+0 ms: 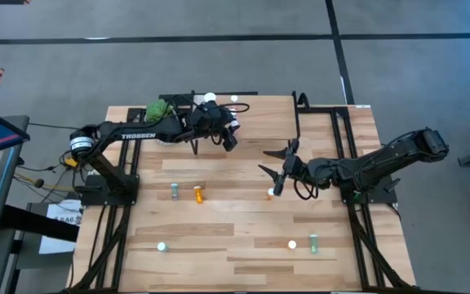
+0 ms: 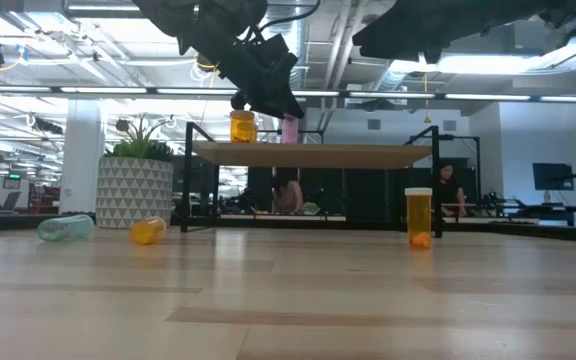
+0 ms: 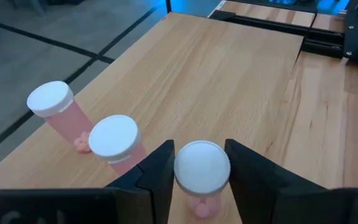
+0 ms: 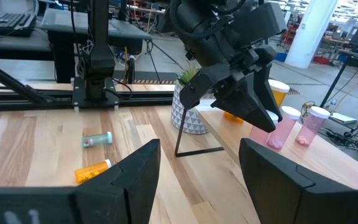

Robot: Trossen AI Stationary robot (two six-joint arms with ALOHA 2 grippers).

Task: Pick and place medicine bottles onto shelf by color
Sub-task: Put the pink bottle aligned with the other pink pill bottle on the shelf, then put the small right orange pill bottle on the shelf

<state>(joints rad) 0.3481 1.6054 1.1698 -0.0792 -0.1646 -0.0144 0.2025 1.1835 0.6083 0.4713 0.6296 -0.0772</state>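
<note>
The left pincer (image 3: pixel 199 180) brackets an upright white-capped pink plastic medicine bottle (image 3: pixel 201 171) on the light-wood shelf (image 3: pixel 229 74). Whether it pinches, I cannot tell. Its long axis runs vertical, cap up.

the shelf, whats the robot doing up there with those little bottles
The left gripper is over the shelf, its fingers on either side of a pink bottle standing beside two other pink bottles. An orange bottle stands on the shelf too. The right gripper hangs open over the table, holding nothing. More bottles wait on the table, some lying on their sides.
</note>
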